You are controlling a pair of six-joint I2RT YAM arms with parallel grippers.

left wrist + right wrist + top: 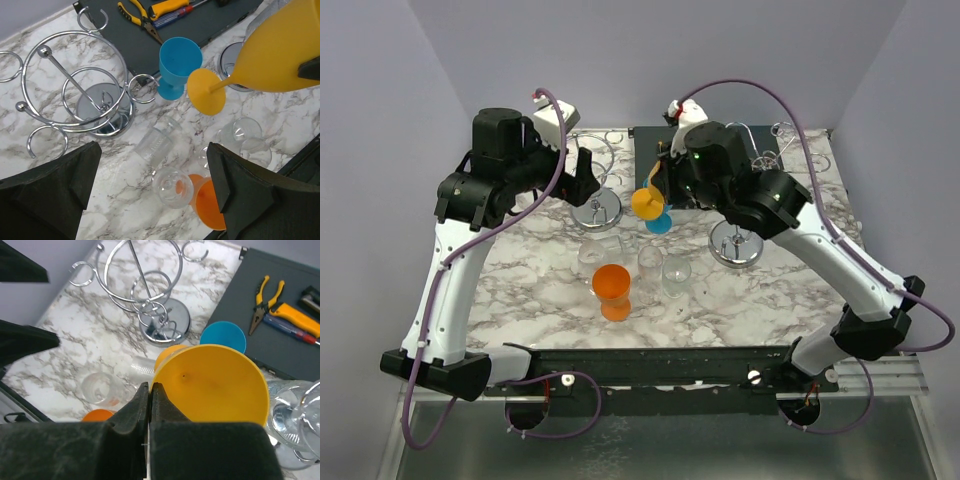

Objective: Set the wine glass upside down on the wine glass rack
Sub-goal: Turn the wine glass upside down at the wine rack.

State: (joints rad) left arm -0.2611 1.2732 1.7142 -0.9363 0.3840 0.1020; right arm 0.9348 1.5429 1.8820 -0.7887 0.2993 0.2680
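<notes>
Bright, even overhead light; soft, short shadows on the marble worktop (520,295). Sharp specular glints on the chrome rack (97,107). Wrist views crisp mid-frame, black jaws up close slightly soft, mild wide-angle bend at edges.

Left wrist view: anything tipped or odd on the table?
A clear ribbed cup lies on its side near the base of the rack. The yellow wine glass is tilted only because the right tool grips it.

Wine glass (647,203) right of left rack (597,210) (near)

Marble table (520,290), chrome rack (597,208), second rack (738,243), blue cup (659,224), orange glass (612,285), clear glasses (675,275), tool mat (645,150)
</notes>
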